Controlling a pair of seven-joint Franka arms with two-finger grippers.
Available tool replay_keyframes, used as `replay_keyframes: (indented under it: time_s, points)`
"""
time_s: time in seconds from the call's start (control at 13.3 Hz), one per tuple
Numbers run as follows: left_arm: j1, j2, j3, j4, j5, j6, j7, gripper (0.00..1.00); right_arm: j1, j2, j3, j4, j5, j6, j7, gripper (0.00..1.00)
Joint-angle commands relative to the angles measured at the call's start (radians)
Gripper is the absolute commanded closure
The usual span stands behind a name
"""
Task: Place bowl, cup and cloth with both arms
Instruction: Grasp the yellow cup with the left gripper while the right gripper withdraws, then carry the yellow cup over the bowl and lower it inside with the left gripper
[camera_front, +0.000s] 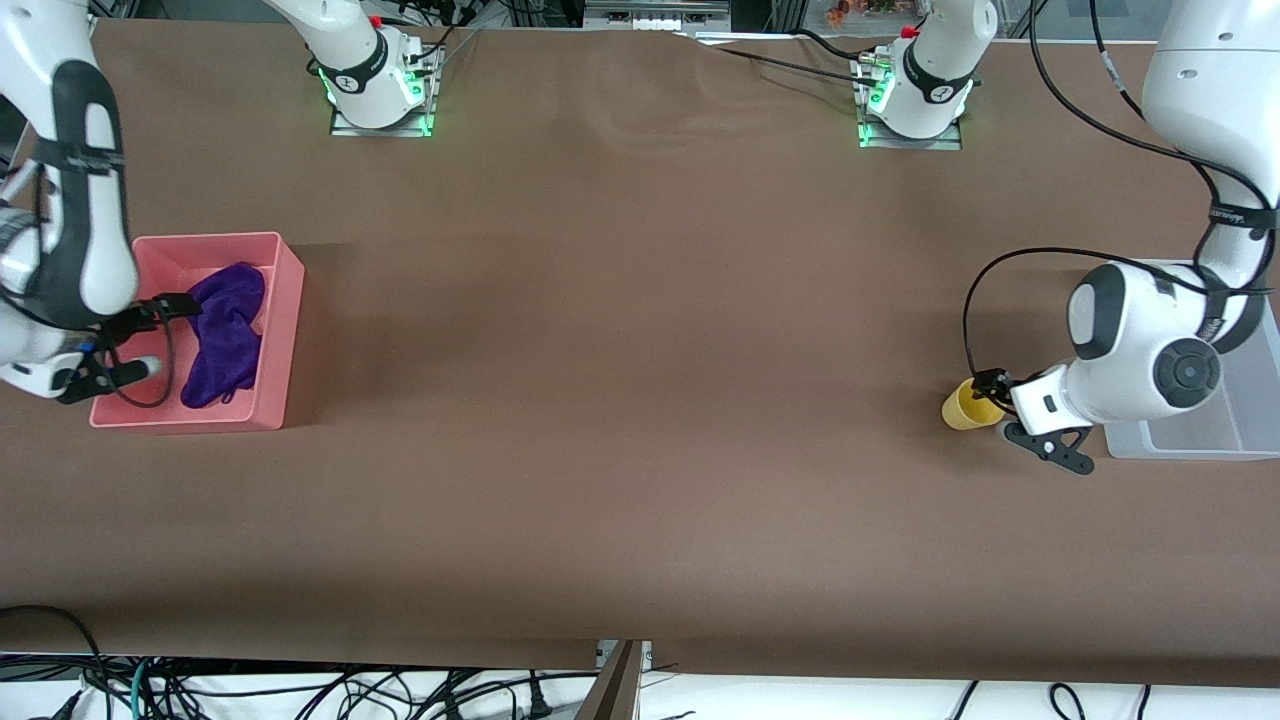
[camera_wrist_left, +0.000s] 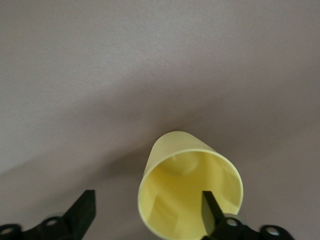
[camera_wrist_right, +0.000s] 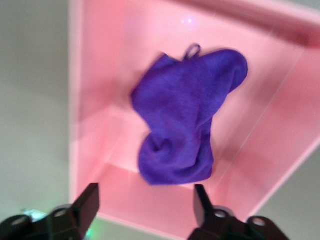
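Left gripper (camera_wrist_left: 147, 212) is straddling the cup's (camera_wrist_left: 190, 187) rim, jaws spread, not clamping yet, you're lining up a rim pinch. Right gripper (camera_wrist_right: 145, 205) is hanging open above the cloth (camera_wrist_right: 187, 125) lying in the pink bin (camera_wrist_right: 280, 145).

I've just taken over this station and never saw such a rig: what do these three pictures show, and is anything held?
Two robot arms work at a brown table. The wide picture looks down from across it; the other two come from cameras on each arm's wrist. The right tool hangs open over a pink bin, where the purple cloth lies loose. The left tool, also open, is at the yellow cup beside a clear container: one finger inside its mouth, one outside. Nothing is gripped.
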Motion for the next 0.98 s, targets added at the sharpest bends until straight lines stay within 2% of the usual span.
replay_keyframes:
  time_s: [0.0,0.15,0.3,0.53,0.68,0.75,0.9]
  points:
    - [0.004,-0.012,-0.002,-0.039,-0.004,0.045,0.015,1.0,0.0,-0.053,0.074,0.15,0.015,-0.142,0.117,0.0]
    - [0.006,-0.01,-0.002,-0.036,0.001,0.044,0.02,1.0,-0.002,-0.111,0.173,0.173,0.001,-0.185,0.224,0.0]
    - [0.006,-0.017,-0.002,-0.031,0.002,0.038,0.025,1.0,-0.002,-0.173,0.244,0.175,0.001,-0.192,0.425,0.0]
    - [0.006,-0.067,0.0,-0.017,0.004,0.0,0.022,1.0,-0.01,-0.257,0.327,0.181,-0.039,-0.198,0.475,0.0]
    - [0.007,-0.11,0.005,0.036,0.007,-0.127,0.025,1.0,-0.019,-0.303,0.344,0.184,-0.075,-0.193,0.475,0.0]
    - [0.018,-0.142,0.012,0.097,0.007,-0.266,0.093,1.0,-0.039,-0.341,0.344,0.182,-0.075,-0.202,0.472,0.0]
    - [0.079,-0.149,0.023,0.174,0.008,-0.434,0.196,1.0,-0.043,-0.374,0.35,0.167,-0.08,-0.19,0.474,0.0]
